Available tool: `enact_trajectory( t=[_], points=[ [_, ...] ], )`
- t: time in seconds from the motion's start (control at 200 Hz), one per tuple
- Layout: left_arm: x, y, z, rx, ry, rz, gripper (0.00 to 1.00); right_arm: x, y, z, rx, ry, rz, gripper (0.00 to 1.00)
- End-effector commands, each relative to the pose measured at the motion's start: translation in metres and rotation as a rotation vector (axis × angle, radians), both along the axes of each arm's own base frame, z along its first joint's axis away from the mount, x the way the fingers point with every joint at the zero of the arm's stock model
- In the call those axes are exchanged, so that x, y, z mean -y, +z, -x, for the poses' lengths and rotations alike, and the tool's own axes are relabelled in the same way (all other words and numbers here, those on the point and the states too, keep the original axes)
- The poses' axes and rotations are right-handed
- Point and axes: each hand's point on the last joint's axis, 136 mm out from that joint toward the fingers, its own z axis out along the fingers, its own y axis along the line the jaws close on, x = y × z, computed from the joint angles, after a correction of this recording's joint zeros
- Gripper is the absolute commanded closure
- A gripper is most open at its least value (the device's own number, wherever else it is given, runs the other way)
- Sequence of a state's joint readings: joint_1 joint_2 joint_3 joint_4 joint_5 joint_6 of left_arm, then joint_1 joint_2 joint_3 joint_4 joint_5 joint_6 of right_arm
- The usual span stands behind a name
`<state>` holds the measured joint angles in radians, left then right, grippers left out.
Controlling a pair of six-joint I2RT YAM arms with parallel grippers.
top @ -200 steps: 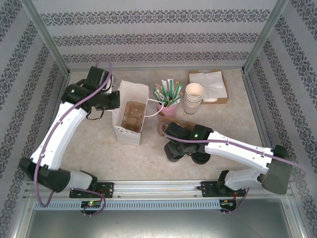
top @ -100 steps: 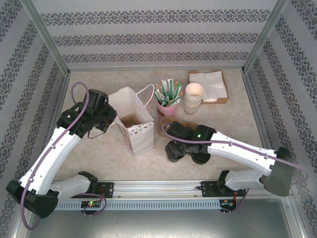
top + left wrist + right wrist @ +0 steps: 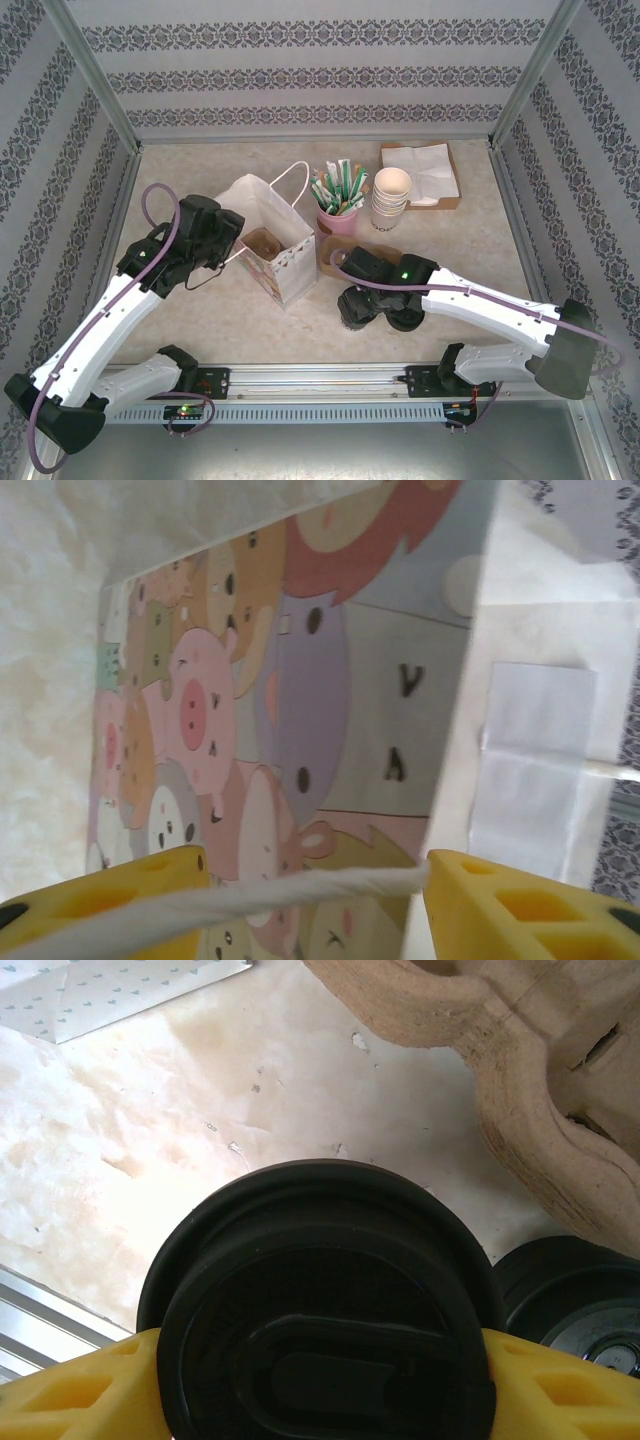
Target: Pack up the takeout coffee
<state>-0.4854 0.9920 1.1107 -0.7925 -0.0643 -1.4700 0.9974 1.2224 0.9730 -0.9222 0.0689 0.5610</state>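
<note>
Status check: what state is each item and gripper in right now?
Paper bag: standing, mouth open.
Left gripper: open, bag handle between its fingers.
Takeout coffee: lidded, gripped.
Right gripper: shut on the takeout coffee.
Cup stack: upright, lidless.
Loose lid: lying flat, no cup.

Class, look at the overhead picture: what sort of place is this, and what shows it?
Probably a robot test booth dressed as a café takeaway counter: stacked paper cups, a pink pot of straws or stirrers and a handled paper bag.
</note>
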Motion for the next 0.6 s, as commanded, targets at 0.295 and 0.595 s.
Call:
enact_trajectory(
  t=[0.295,0.595],
  points=[
    [0.011,0.06,-0.03,0.229,-0.018,0.012,0.42,0.002,0.002,0.0,0.007,-0.003,-0.021,0.36],
    [0.019,0.083,-0.032,0.306,-0.043,0.078,0.45,0.0,-0.002,0.0,0.006,0.004,-0.027,0.38]
  ],
)
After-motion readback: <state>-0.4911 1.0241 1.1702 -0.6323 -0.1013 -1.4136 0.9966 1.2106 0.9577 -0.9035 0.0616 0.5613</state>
